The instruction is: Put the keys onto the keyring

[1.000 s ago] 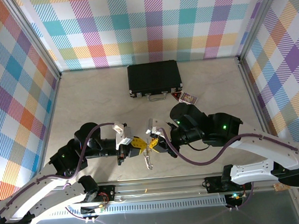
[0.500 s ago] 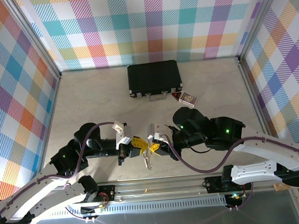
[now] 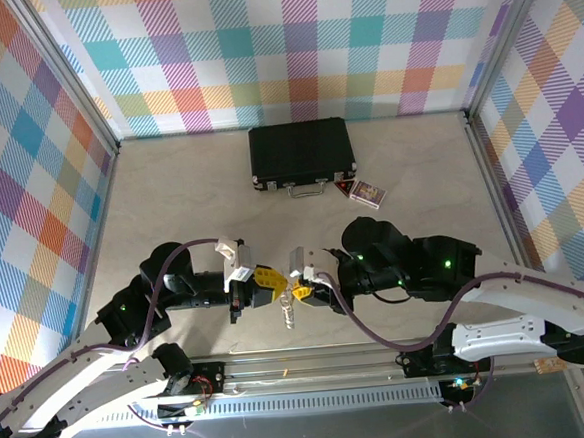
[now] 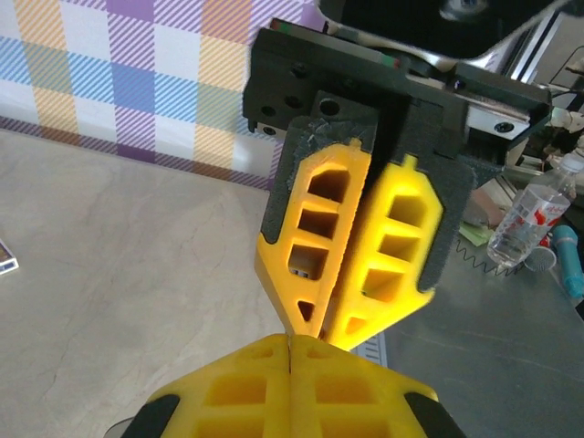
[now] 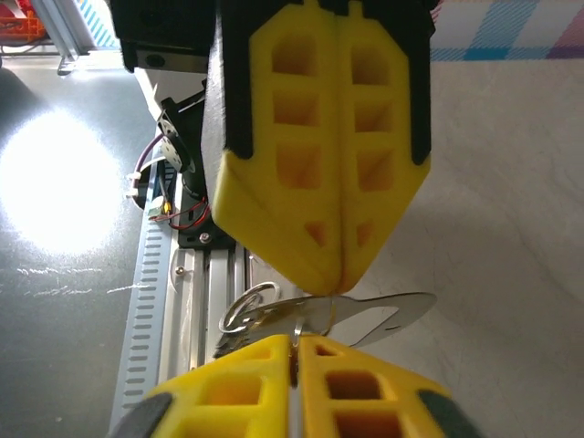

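Note:
Both grippers meet tip to tip above the table's near edge. My left gripper (image 3: 269, 281) is shut, and in the right wrist view its tip (image 5: 338, 278) pinches the top edge of a flat silver key blade (image 5: 388, 315). My right gripper (image 3: 301, 292) is just opening around a thin wire of the keyring (image 5: 245, 306), a silvery loop that threads through the key. The bunch hangs below the fingers (image 3: 290, 315). In the left wrist view my own fingers (image 4: 290, 345) are pressed together on a thin metal edge. No yellow key head can be made out.
A black case (image 3: 302, 154) lies at the back centre, with a small card box (image 3: 367, 192) at its right. The metal rail (image 3: 312, 363) runs along the near edge under the grippers. Plaid walls close three sides. A plastic bottle (image 4: 525, 224) stands beyond the rail.
My right gripper has slid a little toward the near edge and in against the left one. The left gripper and the hanging bunch have hardly moved.

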You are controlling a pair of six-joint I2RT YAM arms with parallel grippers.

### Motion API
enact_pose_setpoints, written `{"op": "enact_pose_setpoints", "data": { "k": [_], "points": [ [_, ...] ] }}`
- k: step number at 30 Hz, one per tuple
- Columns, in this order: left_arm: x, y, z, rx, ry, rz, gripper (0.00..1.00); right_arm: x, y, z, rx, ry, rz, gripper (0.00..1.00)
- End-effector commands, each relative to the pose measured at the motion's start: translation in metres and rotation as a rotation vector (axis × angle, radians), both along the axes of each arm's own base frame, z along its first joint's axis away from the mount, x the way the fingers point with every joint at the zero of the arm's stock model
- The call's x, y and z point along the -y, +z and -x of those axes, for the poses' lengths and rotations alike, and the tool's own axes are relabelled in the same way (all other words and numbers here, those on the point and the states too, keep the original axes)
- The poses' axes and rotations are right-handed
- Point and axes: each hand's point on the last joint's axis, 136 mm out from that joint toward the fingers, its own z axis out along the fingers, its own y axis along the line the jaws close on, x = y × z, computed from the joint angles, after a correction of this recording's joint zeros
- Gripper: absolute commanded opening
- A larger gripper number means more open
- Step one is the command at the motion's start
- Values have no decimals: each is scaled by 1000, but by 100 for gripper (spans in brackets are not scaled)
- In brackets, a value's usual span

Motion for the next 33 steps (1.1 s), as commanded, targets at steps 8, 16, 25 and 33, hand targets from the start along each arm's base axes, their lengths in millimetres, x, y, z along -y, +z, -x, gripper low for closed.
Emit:
{"op": "enact_pose_setpoints", "data": {
  "k": [8,16,25,33],
  "points": [
    [-1,29,-8,69,47,131,0,8,15,4,9,-15,-93,25],
    [-1,46,-3,94,23,244,0,18,51,-8,1,-126,-259,24],
    [0,61,10,98,-57,287,0,21,70,-3,-65,-105,-333,20],
    [-2,64,14,98,-66,301,0,2,70,-2,-88,-65,-330,19]
  ]
}}
